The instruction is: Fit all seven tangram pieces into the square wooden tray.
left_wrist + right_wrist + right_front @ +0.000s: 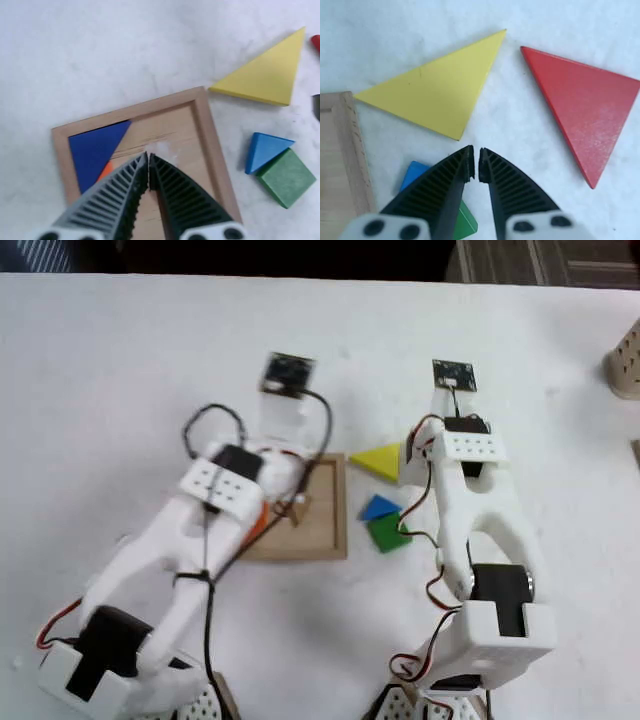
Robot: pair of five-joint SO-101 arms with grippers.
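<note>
Square wooden tray — smooth blue triangle inside.

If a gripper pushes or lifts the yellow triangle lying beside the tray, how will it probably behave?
The yellow triangle looks like a rigid flat slab with crisp edges, so it is probably stiff. Lying flat on the table, it should slide when pushed, not roll or tip. Its thin edge may be hard to pinch from above.
</note>
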